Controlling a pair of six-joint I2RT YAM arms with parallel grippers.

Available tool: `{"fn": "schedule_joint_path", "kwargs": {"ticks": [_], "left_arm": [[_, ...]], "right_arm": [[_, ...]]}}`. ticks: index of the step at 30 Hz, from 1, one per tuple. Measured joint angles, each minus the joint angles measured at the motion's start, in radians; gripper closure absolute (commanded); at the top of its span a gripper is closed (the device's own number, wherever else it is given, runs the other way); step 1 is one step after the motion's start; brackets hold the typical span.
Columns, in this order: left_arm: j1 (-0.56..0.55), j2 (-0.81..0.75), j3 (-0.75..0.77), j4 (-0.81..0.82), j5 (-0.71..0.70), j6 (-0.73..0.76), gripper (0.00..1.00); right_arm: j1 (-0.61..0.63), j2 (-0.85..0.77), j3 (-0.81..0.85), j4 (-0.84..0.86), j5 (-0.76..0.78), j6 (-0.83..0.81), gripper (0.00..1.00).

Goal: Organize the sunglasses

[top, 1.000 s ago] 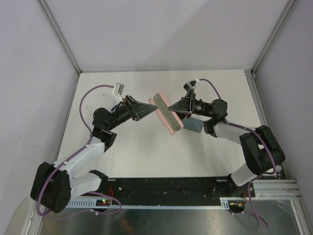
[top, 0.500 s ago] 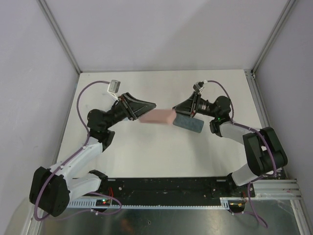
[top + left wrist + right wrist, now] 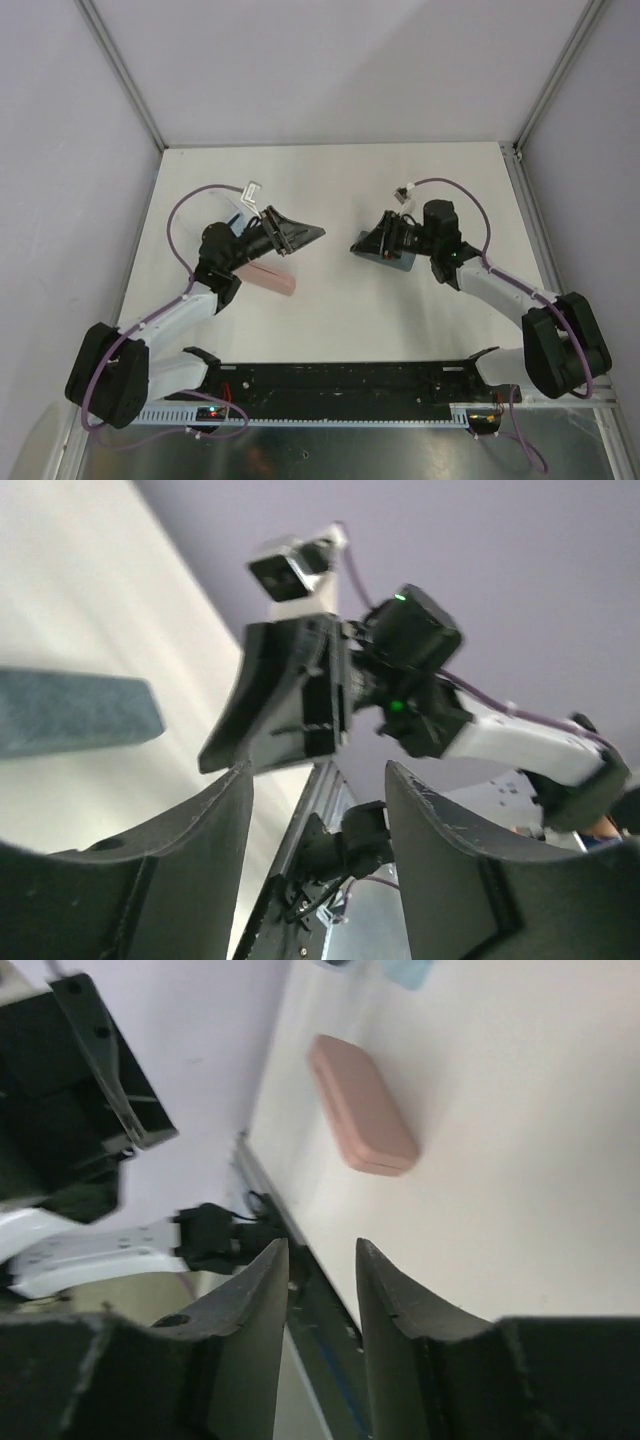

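Pink case (image 3: 266,277) now off left tool (image 3: 318,232), closed, on table (image 3: 400,320).

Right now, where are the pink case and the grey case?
pink case (image 3: 360,1105), right wrist view, middle of its top face.
grey case (image 3: 75,712), left wrist view, middle of its long side.

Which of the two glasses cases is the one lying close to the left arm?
The pink case, flat on the table right beside the left arm. The grey-blue case lies farther over, by the right arm instead.
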Motion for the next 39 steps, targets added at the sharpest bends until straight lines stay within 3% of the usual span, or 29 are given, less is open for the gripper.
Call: {"fn": "schedule_joint_path", "kwargs": {"ticks": [5,10,15,26,30,36,39], "left_arm": [[-0.002,-0.091,0.010,-0.369,-0.138,0.189,0.12],[-0.002,-0.245,0.093,-0.773,-0.385,0.351,0.04],[0.004,-0.396,0.107,-1.010,-0.603,0.381,0.02],[0.102,-0.719,0.112,-1.334,-0.974,0.346,0.00],[0.105,-0.741,0.120,-1.384,-1.038,0.358,0.00],[0.105,-0.742,0.131,-1.427,-1.075,0.391,0.00],[0.105,-0.739,0.132,-1.429,-1.074,0.402,0.00]], "right_arm": [[0.130,-0.041,0.003,-0.272,0.208,-0.234,0.31],[0.289,-0.044,0.003,-0.391,0.400,-0.386,0.18],[0.437,-0.020,0.032,-0.406,0.541,-0.495,0.16],[0.650,0.385,0.446,-0.461,0.795,-0.737,0.16],[0.672,0.509,0.566,-0.492,0.827,-0.782,0.24],[0.674,0.660,0.749,-0.564,0.857,-0.823,0.64],[0.676,0.682,0.778,-0.581,0.861,-0.832,0.77]]}}
